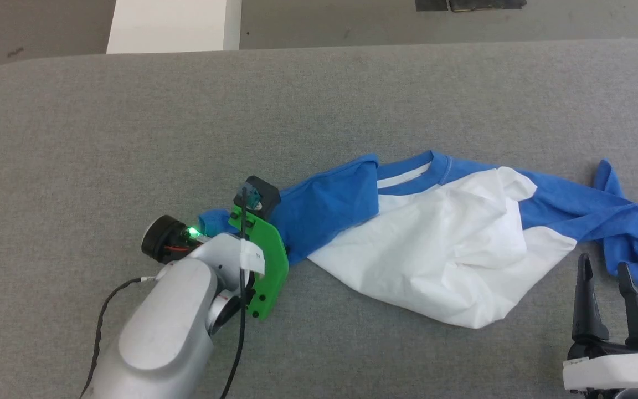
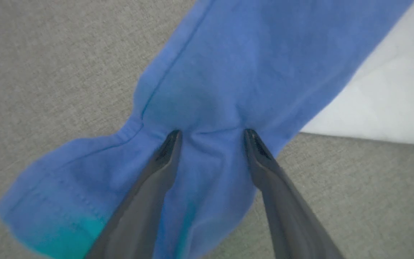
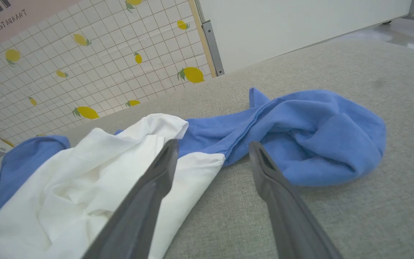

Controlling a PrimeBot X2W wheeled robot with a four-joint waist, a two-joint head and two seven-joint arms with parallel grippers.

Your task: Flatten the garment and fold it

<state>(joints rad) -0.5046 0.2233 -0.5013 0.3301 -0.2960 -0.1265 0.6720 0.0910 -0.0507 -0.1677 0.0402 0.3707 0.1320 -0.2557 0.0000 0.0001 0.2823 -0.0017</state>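
While the garment [image 1: 441, 244] lies crumpled across the grey table [image 1: 319, 100], only part of it can be read clearly. The white body is bunched in folds at the middle, and the blue neck band is seen along its far edge. The sleeve on the robot's right is twisted into a heap, and its cuff cannot be made out.

From the head, the end of the left sleeve is partly covered by the left arm [image 1: 175, 310] and its green plate [image 1: 266, 266], so the fingers are hidden there. From the left wrist, the left gripper [image 2: 212, 135] is seen with its jaws spread wide. Both tips are pressed onto the blue sleeve near the cuff, and the cloth is puckered between them. The cuff is blurred there and tinted green at its lower edge.

The right gripper [image 1: 603, 263] is held low at the right with its jaws wide apart and empty, just beside the heaped sleeve; it does not touch it. A white box [image 1: 172, 25] beyond the table is cut off by the top edge.
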